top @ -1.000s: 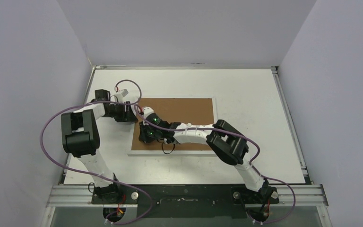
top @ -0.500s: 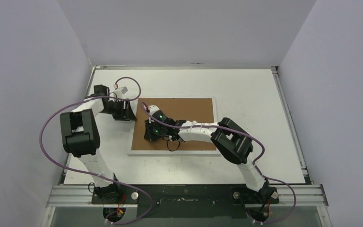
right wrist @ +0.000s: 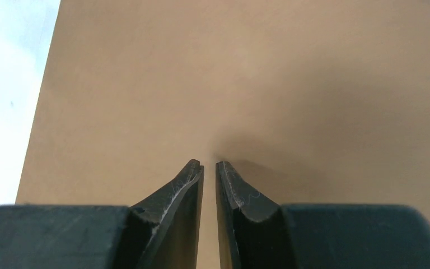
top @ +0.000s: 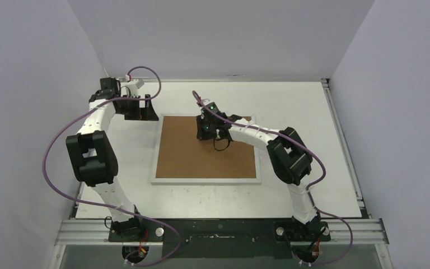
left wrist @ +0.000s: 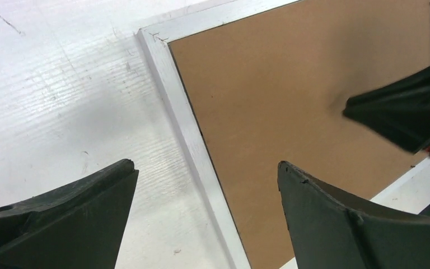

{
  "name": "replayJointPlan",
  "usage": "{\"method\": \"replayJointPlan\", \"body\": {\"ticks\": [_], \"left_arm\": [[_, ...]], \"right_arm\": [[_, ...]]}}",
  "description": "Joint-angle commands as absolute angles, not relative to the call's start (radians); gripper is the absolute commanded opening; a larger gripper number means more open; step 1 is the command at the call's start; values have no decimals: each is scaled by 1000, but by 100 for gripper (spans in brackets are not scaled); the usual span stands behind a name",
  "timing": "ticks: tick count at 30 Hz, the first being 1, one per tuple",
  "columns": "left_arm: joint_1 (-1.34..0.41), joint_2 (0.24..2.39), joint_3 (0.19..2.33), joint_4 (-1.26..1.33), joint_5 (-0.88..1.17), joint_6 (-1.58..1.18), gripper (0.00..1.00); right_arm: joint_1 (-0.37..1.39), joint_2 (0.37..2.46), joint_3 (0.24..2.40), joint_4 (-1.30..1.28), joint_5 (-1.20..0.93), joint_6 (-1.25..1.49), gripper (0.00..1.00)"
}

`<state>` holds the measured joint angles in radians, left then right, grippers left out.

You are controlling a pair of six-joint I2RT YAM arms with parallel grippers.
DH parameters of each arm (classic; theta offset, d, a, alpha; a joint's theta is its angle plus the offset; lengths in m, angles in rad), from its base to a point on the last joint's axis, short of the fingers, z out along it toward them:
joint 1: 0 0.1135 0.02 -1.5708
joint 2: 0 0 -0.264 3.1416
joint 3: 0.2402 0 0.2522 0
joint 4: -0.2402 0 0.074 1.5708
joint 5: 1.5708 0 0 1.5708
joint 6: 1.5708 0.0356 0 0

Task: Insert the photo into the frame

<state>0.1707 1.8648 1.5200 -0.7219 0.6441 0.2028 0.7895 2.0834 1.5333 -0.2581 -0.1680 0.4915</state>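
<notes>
My left tool (left wrist: 201,218) has just let go and pulled back off the far-left corner of the thin white rectangular frame (top: 155,162), fingers wide apart and empty over the white counter (top: 297,106). My right tool (right wrist: 209,168) has slid from that frame's left side up toward its far edge, tips nearly together with a slit between, holding nothing, lifted just above the brown cardboard backing board (top: 201,154). That board now sits flat inside the frame, so I judge the photo lies hidden beneath it.

frame (top: 153,168) – white, flat on table | brown backing covers it – photo unseen
</notes>
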Motion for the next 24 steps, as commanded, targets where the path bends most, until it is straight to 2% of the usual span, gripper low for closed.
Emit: {"method": "replayJointPlan", "body": {"ticks": [1, 6, 11, 14, 19, 24], "left_arm": [[164, 1807, 1549, -727, 585, 216, 96], [176, 1704, 1500, -692, 541, 245, 96], [161, 1704, 1470, -701, 511, 315, 96], [116, 1722, 1434, -673, 472, 337, 96], [35, 1773, 1373, -650, 411, 338, 96], [58, 1738, 1378, -773, 520, 361, 96]], "right_arm": [[710, 2081, 1620, -295, -102, 445, 17], [601, 2080, 1681, -292, -29, 376, 20], [538, 2107, 1757, -279, -6, 352, 24], [541, 2183, 1862, -306, -3, 342, 23], [548, 2290, 1995, -312, -6, 334, 16], [530, 2352, 2046, -310, 23, 310, 18]]}}
